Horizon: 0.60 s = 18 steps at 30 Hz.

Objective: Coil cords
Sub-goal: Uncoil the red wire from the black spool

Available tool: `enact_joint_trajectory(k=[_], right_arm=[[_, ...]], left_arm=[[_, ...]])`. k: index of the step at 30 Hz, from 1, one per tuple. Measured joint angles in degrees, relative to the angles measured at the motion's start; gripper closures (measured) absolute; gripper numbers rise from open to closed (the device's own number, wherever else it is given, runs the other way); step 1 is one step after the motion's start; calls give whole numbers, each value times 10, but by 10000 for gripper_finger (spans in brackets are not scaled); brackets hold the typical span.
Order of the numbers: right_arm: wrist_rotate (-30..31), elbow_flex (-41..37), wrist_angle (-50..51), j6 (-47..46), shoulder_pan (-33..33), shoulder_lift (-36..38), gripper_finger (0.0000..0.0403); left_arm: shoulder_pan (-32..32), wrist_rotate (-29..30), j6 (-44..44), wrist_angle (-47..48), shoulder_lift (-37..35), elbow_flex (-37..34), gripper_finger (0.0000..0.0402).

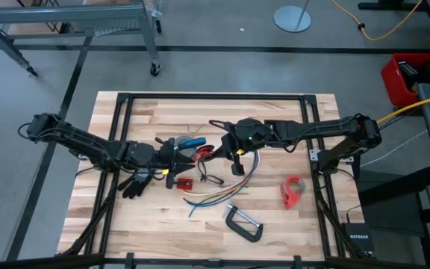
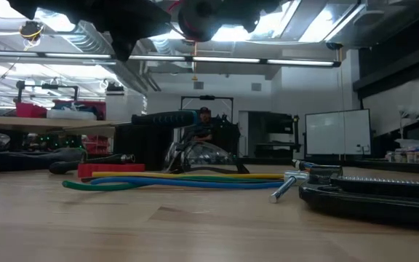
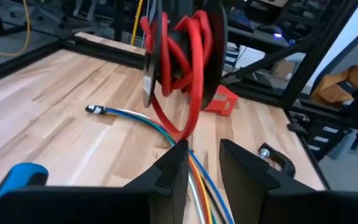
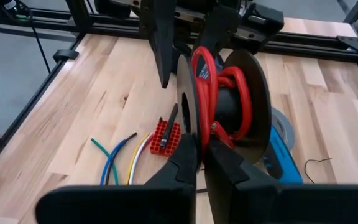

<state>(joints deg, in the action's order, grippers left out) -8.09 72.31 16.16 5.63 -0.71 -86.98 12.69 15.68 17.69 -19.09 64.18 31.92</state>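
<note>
The right gripper (image 4: 201,163) pinches the red spool (image 4: 219,102) above the wood table (image 1: 140,224); the left gripper (image 3: 202,165) hangs narrowly parted. Coloured cords (image 1: 226,193) lie at six o'clock, with a grey floor (image 1: 215,30) beyond.

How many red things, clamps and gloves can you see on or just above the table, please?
Red things: 3 (reel of red cord, small red block, red plastic piece)
Clamps: 1 (C-clamp)
Gloves: 1 (black glove)
Total: 5

Red cord (image 4: 211,87) wound on black spool, coloured strands (image 1: 226,193) curving loose on table
</note>
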Motion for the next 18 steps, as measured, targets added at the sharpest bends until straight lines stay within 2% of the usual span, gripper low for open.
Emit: enact_joint_trajectory(k=[11,18], right_arm=[[-5,0,3,-16,0,0,388],[-5,0,10,-25,0,0,388]], left_arm=[[0,14,-12,-6,0,0,318],[0,15,24,30,0,0,318]])
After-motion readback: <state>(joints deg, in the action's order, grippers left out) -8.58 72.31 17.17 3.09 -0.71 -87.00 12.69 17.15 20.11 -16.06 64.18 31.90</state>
